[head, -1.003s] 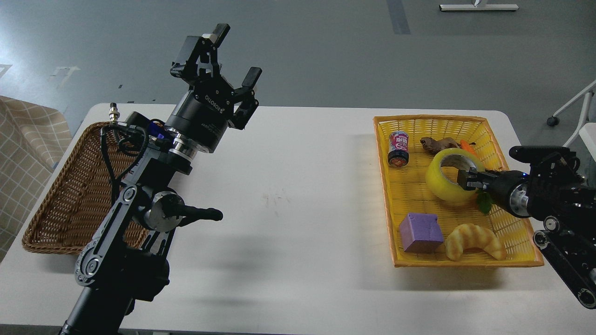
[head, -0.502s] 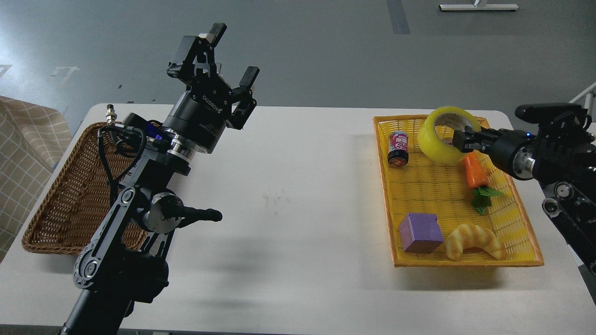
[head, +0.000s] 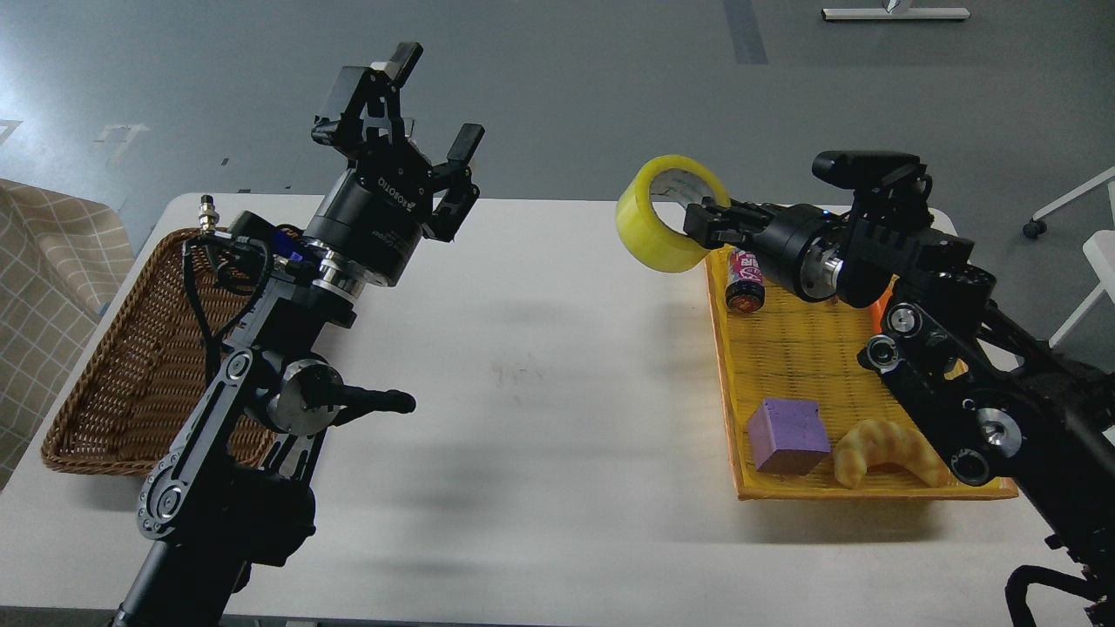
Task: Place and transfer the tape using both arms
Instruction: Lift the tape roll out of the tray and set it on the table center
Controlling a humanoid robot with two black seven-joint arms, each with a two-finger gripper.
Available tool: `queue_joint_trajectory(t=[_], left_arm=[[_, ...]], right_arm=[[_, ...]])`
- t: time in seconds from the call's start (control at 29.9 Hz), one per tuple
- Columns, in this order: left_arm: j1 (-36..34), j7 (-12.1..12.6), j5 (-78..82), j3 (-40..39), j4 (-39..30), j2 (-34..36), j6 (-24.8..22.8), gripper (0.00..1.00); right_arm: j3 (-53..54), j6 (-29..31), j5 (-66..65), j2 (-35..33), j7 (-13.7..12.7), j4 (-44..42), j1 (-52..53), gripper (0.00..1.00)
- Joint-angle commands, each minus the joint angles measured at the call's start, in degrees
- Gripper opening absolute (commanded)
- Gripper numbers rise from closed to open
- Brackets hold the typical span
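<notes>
The yellow tape roll [head: 649, 228] hangs in the air above the table, just left of the yellow basket's [head: 871, 492] far left corner. My right gripper [head: 706, 222] is shut on the roll's rim, one finger inside the core, and reaches in from the right. My left gripper [head: 427, 109] is raised over the table's far left part, fingers spread open and empty, well to the left of the tape.
The yellow basket holds a small can [head: 746, 279], a purple cube [head: 787, 435] and a croissant [head: 884, 448]; my right arm covers its right side. A brown wicker basket [head: 113, 366] stands at the left. The white table [head: 540, 374] lies between them.
My right gripper has lifted the tape out of the yellow basket and carried it left, past the basket's left rim. The left arm has hardly moved.
</notes>
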Motion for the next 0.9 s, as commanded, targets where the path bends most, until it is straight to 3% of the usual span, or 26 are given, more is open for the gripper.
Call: queue_joint_trajectory(t=[0.0,0.3,0.47,0.87], left_arm=[[0.1,0.0,0.0,-0.1,-0.1,0.0,-0.2,0.98],[0.5,0.0,0.0,-0.5,-1.2,0.0,-0.2,0.98],[0.6,-0.4,0.0,-0.9,-2.6,0.0,-0.8,0.98],[0.6,-0.4,0.0,-0.8,-2.8,0.0,-0.8,0.98]], right_arm=[[-4.0,0.0,-0.2,4.3,-0.8,-2.3,0.0,0.0],[-10.6,0.0,-0.4,7.9,-1.6,-5.3,0.0,0.0],[-15.8,0.0,-1.9,9.4,-3.5,-7.3,1.3,0.0],[-17.3,0.0,-5.3,9.4,-3.6,-9.4,1.2,0.0]])
